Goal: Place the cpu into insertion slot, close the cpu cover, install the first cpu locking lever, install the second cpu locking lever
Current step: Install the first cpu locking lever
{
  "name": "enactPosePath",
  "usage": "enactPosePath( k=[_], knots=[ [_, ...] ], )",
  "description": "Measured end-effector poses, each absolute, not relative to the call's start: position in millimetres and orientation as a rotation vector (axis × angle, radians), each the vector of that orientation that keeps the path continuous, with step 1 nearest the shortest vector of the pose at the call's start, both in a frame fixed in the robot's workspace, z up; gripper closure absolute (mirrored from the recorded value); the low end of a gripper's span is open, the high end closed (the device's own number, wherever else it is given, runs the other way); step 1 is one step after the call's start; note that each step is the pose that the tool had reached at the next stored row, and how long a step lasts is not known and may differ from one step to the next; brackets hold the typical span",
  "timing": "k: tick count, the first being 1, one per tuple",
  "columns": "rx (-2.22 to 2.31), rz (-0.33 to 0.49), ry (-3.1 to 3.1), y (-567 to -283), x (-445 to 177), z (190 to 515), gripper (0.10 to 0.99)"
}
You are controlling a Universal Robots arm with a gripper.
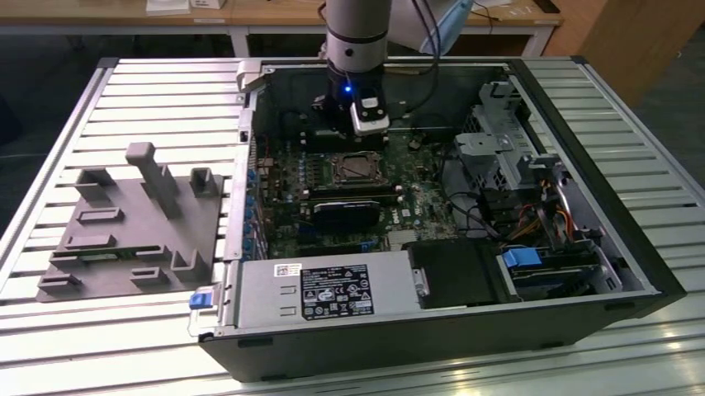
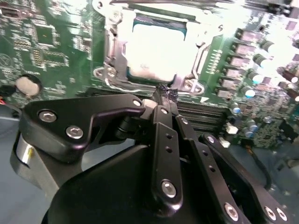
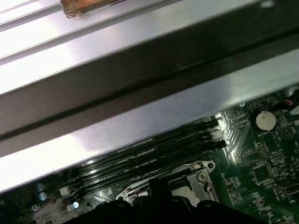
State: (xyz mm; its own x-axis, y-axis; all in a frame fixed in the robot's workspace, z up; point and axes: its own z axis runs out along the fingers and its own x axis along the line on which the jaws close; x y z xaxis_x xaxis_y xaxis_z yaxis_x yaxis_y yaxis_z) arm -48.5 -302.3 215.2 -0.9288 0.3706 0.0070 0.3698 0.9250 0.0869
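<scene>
The cpu [image 2: 156, 51] lies flat in the insertion slot [image 1: 352, 169] on the green motherboard, its pale metal face glaring in the light. The silvery cpu cover [image 2: 113, 46] lies down around it, and the chip shows through its window. In the second wrist view my gripper [image 2: 163, 90] is shut, its black fingertips pressed together at the socket's near rim. A thin wire lever [image 2: 126, 84] runs along that rim. From the exterior view the gripper [image 1: 359, 144] hangs straight down at the slot's far edge. The first wrist view catches a socket corner [image 3: 198, 175] and the gripper [image 3: 159, 183].
The open black computer case [image 1: 617, 247] lies on a slatted metal table. A grey power-supply box [image 1: 319, 289] fills its near side and a drive cage with cables [image 1: 518, 165] its right. Long black memory slots [image 3: 140, 156] run beside the socket. A grey fixture [image 1: 132, 223] sits left of the case.
</scene>
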Motion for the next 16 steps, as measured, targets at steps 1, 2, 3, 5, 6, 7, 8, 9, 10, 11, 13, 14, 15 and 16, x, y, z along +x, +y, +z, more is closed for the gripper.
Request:
enactPosePath(
  k=[1, 2, 3, 5, 6, 7, 8, 9, 10, 11, 13, 14, 15, 16],
  knots=[
    [0.591, 0.134, 3.073, -303.2, -46.8, 215.2, 0.984],
    [0.591, 0.131, 3.073, -304.4, -45.4, 215.2, 0.984],
    [0.591, 0.128, 3.072, -305.8, -44.4, 215.2, 0.984],
    [0.59, 0.121, 3.072, -309.3, -43.1, 215.2, 0.984],
    [0.59, 0.116, 3.071, -311.1, -42.7, 215.2, 0.984],
    [0.59, 0.112, 3.071, -312.8, -42.3, 215.1, 0.984],
    [0.59, 0.108, 3.071, -314.6, -41.9, 215.1, 0.984],
    [0.59, 0.103, 3.07, -316.3, -41.6, 215.2, 0.984],
    [0.59, 0.098, 3.07, -318.0, -41.3, 215.2, 0.984],
    [0.59, 0.093, 3.069, -319.9, -41.0, 215.2, 0.984],
    [0.589, 0.081, 3.068, -322.8, -40.9, 215.2, 0.984],
    [0.589, 0.075, 3.068, -323.8, -40.9, 215.2, 0.984],
    [0.589, 0.068, 3.067, -324.3, -40.8, 215.1, 0.984],
    [0.588, 0.062, 3.065, -324.8, -40.9, 215.1, 0.984]
  ],
)
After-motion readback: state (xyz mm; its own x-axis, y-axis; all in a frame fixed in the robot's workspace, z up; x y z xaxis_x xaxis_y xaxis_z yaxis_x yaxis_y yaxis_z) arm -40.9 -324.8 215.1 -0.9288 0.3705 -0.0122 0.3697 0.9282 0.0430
